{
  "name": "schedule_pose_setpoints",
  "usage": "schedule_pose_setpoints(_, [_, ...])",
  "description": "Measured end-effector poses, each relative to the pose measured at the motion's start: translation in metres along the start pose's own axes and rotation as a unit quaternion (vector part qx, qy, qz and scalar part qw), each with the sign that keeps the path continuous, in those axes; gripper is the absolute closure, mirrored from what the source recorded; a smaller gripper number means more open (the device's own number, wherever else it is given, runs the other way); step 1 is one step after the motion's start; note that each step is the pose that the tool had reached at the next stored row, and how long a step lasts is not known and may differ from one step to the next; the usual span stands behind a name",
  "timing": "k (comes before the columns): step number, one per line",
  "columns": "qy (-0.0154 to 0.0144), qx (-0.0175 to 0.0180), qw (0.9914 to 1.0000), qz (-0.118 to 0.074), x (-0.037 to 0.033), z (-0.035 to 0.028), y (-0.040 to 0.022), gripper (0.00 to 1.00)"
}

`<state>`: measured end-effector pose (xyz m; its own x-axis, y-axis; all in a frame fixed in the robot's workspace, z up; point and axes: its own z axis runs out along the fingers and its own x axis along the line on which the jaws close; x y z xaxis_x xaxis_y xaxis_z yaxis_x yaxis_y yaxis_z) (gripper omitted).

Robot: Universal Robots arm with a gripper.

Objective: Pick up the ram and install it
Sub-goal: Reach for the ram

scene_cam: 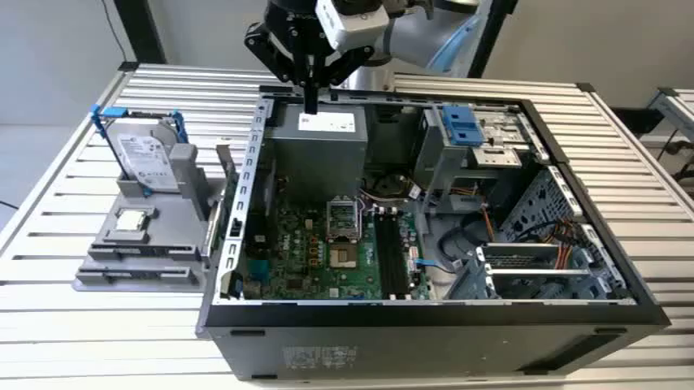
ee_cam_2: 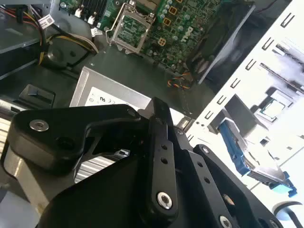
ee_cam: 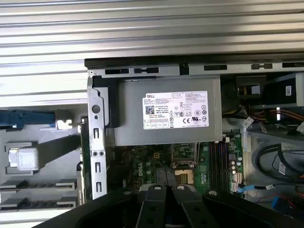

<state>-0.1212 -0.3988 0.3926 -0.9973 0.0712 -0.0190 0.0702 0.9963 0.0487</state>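
One gripper (scene_cam: 311, 104) above one case (scene_cam: 434, 333) — one drive (scene_cam: 146, 154)

White label (ee_cam: 175, 110) on PSU (ee_cam: 128, 121): small print, prob. cert marks, "DELL" legible.

Black tool (scene_cam: 311, 104) with silver screws (ee_cam_2: 164, 200) on a white, pale-blue arm (scene_cam: 421, 41)

- Work table (scene_cam: 65, 325): silver metal slats, ribbed surface.
- Second slatted table (scene_cam: 674, 106): at the exterior view's right edge, apart from the first.
- Wall (scene_cam: 54, 32): plain, pale grey.
- Floor (scene_cam: 16, 162): pale, at the exterior view's left.
- Light: bright, even.
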Motion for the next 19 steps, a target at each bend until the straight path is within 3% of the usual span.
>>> schedule_pose_setpoints(13, [0.0001, 0.0, 1.0, 0.0, 0.0008, 0.0, 0.0, 1.0])
schedule_pose_setpoints(16, [0.0001, 0.0, 1.0, 0.0, 0.0043, -0.0001, -0.0003, 1.0])
schedule_pose_setpoints(19, [0.0001, 0.0, 1.0, 0.0, 0.0125, -0.0003, -0.0011, 1.0])
